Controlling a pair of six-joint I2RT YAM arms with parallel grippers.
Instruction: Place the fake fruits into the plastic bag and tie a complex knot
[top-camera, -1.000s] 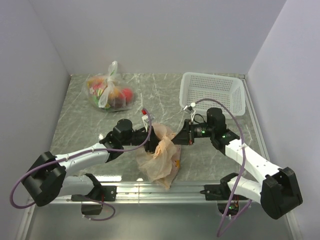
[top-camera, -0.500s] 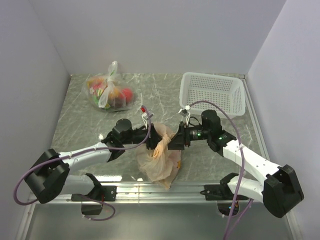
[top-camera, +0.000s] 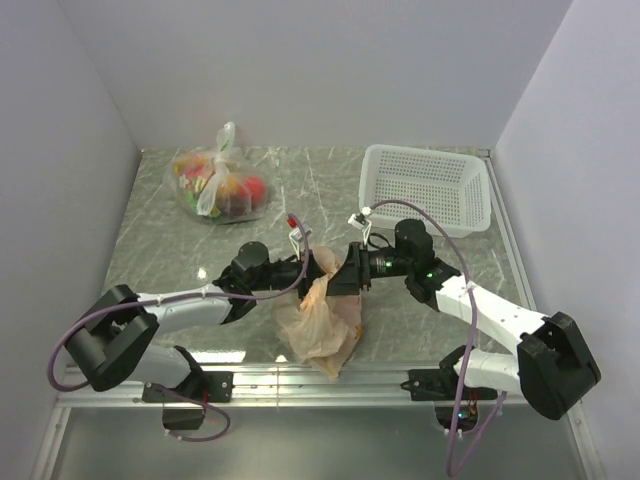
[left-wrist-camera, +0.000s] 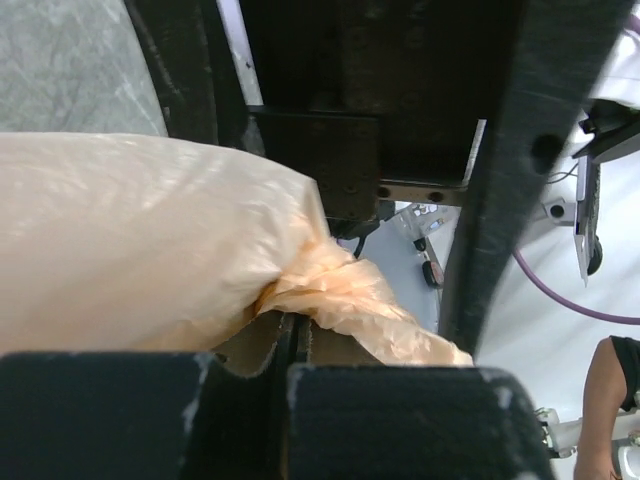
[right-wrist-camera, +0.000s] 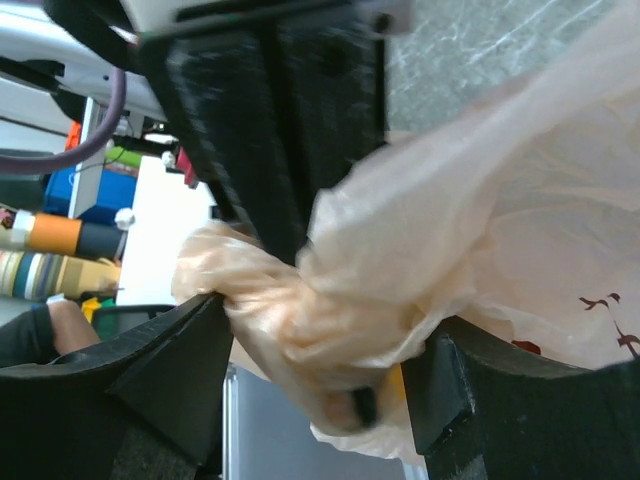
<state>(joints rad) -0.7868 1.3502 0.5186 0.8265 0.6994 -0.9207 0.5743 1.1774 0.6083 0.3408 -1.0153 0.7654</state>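
Observation:
The peach-orange plastic bag (top-camera: 318, 325) lies bulging near the table's front edge, its top gathered into a twisted neck (top-camera: 322, 285) between the two grippers. My left gripper (top-camera: 308, 268) is shut on that twisted plastic (left-wrist-camera: 340, 295), which comes out past its fingertips (left-wrist-camera: 293, 335). My right gripper (top-camera: 342, 278) faces it from the right, open, with its jaws standing wide on either side of the bunched neck (right-wrist-camera: 310, 320). The left finger (right-wrist-camera: 175, 365) brushes the plastic. The fake fruits are hidden inside the bag.
A clear bag (top-camera: 215, 185) of mixed fruits with white handles sits at the back left. A white plastic basket (top-camera: 428, 188) stands at the back right. Grey walls close in the marble tabletop (top-camera: 160, 250) on three sides.
My right gripper has opened and slid left until its jaws straddle the bag's twisted neck. The left gripper has stayed shut on the plastic and shifted slightly right.

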